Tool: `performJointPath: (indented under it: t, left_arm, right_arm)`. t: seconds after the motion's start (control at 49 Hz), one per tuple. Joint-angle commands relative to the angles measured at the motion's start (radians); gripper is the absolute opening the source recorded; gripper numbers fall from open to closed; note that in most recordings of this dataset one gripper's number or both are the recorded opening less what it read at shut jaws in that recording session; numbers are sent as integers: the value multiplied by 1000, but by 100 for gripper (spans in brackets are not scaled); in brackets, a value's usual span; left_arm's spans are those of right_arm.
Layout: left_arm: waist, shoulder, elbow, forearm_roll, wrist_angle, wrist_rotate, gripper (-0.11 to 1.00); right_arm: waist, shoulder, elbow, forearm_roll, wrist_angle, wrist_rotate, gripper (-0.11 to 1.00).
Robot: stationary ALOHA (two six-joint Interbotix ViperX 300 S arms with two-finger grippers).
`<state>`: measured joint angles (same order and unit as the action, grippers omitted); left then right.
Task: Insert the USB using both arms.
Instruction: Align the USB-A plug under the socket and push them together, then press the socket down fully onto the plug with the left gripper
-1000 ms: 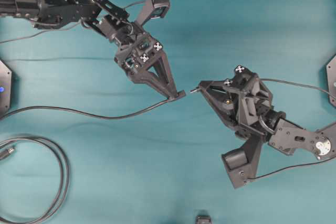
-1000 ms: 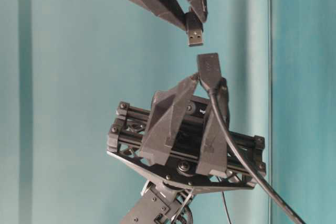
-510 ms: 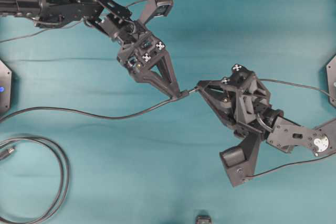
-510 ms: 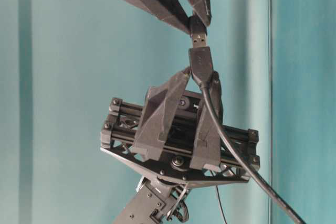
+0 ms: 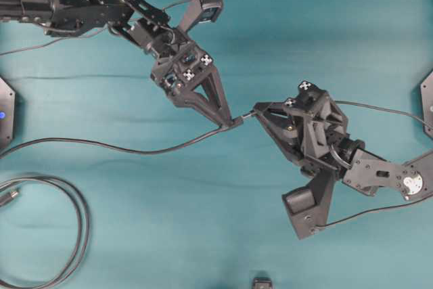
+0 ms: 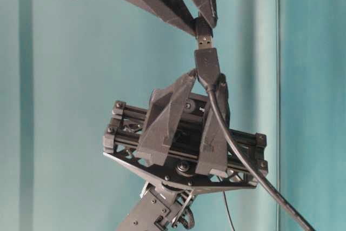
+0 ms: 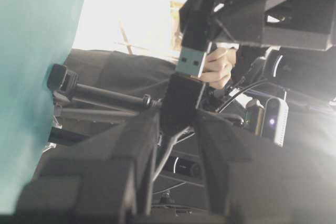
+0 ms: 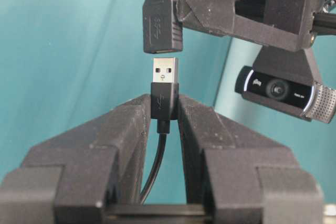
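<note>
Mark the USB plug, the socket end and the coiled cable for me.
USB plug [image 8: 165, 85]: right wrist view, on its silvery metal tip.
socket end [image 8: 159, 20]: right wrist view, on its dark flat side, just above the plug.
coiled cable [image 5: 82, 220]: overhead view, on the right bend of the loop, lower left.

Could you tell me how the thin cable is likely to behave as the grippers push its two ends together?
Probably floppy: the cable snakes loosely over the table. Likely light, trailing from the socket. The USB looks rigid.
</note>
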<state>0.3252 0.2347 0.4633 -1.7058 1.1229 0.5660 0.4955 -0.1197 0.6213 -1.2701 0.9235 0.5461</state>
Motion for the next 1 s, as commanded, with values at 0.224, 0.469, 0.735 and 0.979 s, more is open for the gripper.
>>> performJointPath:
  t: [0.224, 0.469, 0.735, 0.979]
  left_arm:
    - [8, -18, -15, 12, 3, -9, 26]
    - [6, -5, -21, 12, -2, -9, 26]
    - [6, 11, -44, 12, -2, -9, 26]
    - [12, 6, -44, 12, 2, -9, 26]
  right_arm:
    - [-3, -8, -20, -2, 0, 2, 22]
    - [-3, -9, -23, -2, -2, 0, 22]
    - [-3, -6, -26, -3, -6, 0, 20]
    - [-3, 6, -35, -2, -12, 2, 20]
